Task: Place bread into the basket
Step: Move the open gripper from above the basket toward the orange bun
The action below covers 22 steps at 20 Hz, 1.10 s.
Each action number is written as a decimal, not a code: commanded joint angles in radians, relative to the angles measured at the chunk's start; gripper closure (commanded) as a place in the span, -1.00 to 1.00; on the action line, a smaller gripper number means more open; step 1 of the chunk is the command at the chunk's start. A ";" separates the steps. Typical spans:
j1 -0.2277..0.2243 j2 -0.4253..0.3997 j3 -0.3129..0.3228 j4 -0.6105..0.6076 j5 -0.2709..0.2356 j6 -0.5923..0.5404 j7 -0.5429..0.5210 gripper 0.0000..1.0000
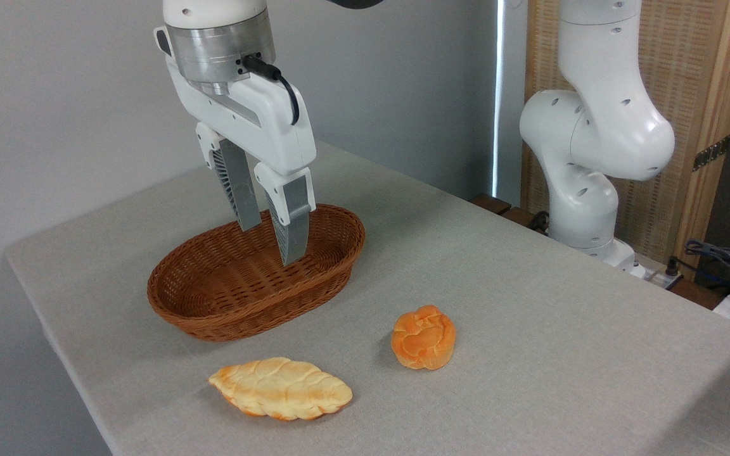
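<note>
Robot lab or test room: white arm base [583,209] mounted beside grey-clothed table [530,304], loose cables [720,256] at right, plain grey wall [54,114], wooden slatted screen [688,82].

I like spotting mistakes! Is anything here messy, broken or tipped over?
Nothing stands out. The wicker basket sits upright and empty, the knotted bun and braided loaf lie whole on the table, and the hand hangs open above the basket.

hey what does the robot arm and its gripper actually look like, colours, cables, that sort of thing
The arm is glossy white, built of rounded, bulbous segments with small dark recessed holes. At the wrist sits a brushed silver metal cylinder with a black cable plugged into its side. The gripper has a white blocky body and two long grey fingers with ribbed, finned edges, set in white mounts.
</note>
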 commanded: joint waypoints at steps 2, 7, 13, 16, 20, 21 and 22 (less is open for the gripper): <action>-0.005 0.003 0.005 -0.003 -0.019 0.003 -0.013 -1.00; -0.005 0.002 0.002 -0.006 -0.021 0.003 -0.013 -1.00; -0.005 -0.047 -0.009 -0.095 -0.018 0.026 0.105 -1.00; -0.003 -0.124 -0.009 -0.221 -0.013 0.047 0.387 -1.00; -0.003 -0.213 -0.004 -0.363 -0.008 0.107 0.521 -1.00; -0.003 -0.233 -0.003 -0.403 -0.007 0.128 0.521 -1.00; -0.003 -0.259 -0.004 -0.452 -0.007 0.150 0.523 -1.00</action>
